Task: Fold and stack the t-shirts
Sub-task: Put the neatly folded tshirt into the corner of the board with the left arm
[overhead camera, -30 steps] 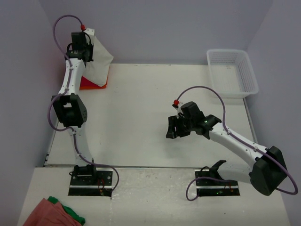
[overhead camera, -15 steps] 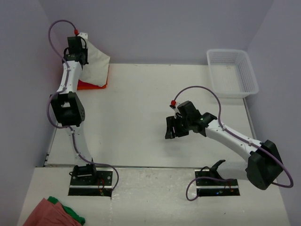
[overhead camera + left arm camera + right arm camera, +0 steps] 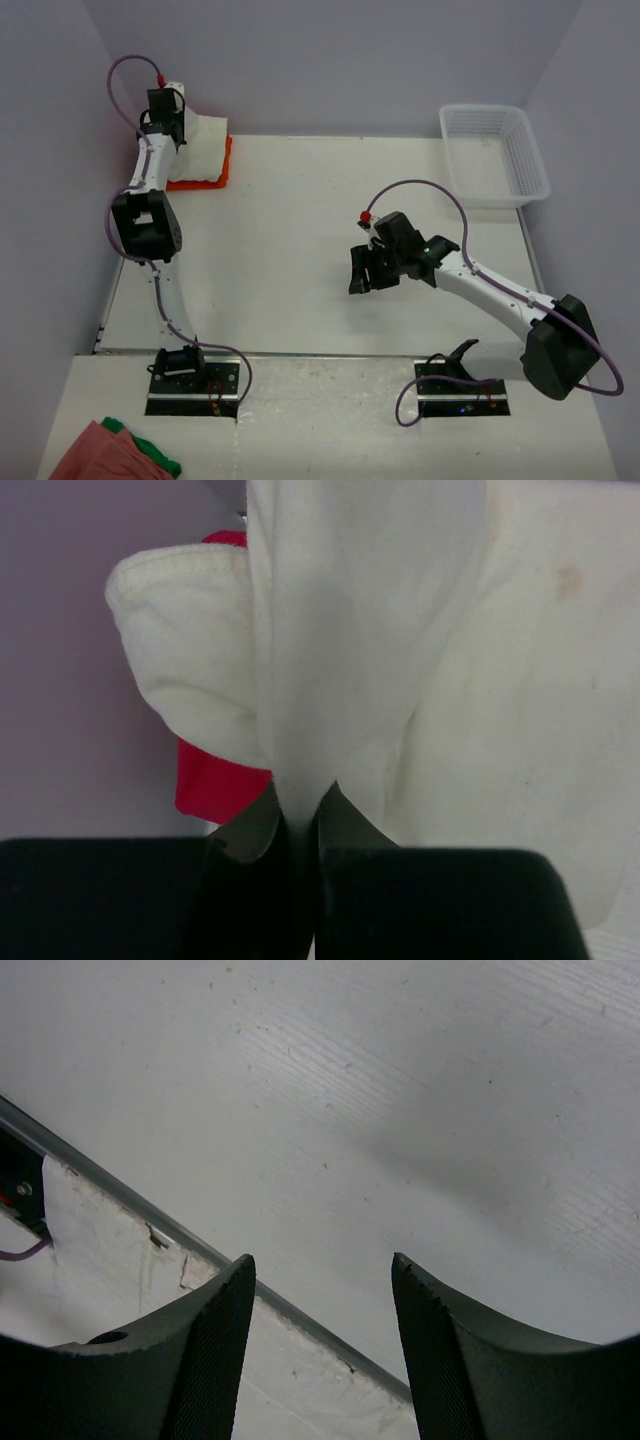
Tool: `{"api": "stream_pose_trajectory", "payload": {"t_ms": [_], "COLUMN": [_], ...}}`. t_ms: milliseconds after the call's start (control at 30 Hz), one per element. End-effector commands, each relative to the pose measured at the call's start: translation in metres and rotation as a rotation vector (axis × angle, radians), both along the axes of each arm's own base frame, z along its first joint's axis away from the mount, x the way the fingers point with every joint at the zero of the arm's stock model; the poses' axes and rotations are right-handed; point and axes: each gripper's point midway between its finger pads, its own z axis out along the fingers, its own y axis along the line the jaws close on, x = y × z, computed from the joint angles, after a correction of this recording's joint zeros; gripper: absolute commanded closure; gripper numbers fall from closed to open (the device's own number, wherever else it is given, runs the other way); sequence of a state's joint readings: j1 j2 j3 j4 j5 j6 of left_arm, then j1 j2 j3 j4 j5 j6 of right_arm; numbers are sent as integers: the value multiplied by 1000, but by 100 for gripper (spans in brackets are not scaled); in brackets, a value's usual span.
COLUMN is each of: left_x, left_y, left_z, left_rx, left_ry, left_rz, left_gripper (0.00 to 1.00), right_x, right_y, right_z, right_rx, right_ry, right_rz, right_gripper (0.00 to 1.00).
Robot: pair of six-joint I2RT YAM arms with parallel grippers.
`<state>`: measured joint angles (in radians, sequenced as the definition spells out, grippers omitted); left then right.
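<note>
Left gripper (image 3: pixel 165 105): pressed together on a fold of the cream-white t-shirt (image 3: pixel 360 630), at the table's far left corner by the wall.
Cream-white t-shirt: bunched, draped from the pinch onto a red t-shirt (image 3: pixel 215 780) lying flat beneath.
In the way: the hanging cloth fills most of the left wrist view.
Right gripper (image 3: pixel 320 1270): jaws spread, nothing between them, above the bare white table (image 3: pixel 300 200).
White mesh basket (image 3: pixel 500 195): far right corner.
Salmon-pink cloth (image 3: pixel 95 455) and green cloth (image 3: pixel 158 460): heaped together near the left base.
</note>
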<state>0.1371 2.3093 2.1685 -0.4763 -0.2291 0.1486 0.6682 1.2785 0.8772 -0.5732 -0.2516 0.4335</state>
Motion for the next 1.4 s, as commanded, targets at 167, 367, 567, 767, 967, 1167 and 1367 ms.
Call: {"api": "stream_pose_trajectory", "payload": {"t_ms": [167,367,567,767,967,1167,1367], "left_x": [12,11,1,-31,-40,-33,-34], "left_y": [27,65,88,74,32,-55,-161], "left_z": [7,0,-12,106,218,274,255], "left_rx": [51,151,102,152,201,226,-180], "left_ry": [-60,-124,-238,-565,-728,-743,-622], "left_rz": [95,322,538,591,487,299,-72], "left_gripper": [100,98,59,0,0,0,0], "right_x": [7,5,-2,-12,-12,-2,39], "right_y": [7,9,9,16,12,4,-27], "right_z": [4,1,0,-10,-11,-2,19], "right_rx": [-2,0,34,72,63,36,-160], "right_ry": [-5,5,3,29,3,-60,-219], "right_rz": [8,20,21,53,59,9,-114], "right_gripper": [42,42,42,42,42,42,42]}}
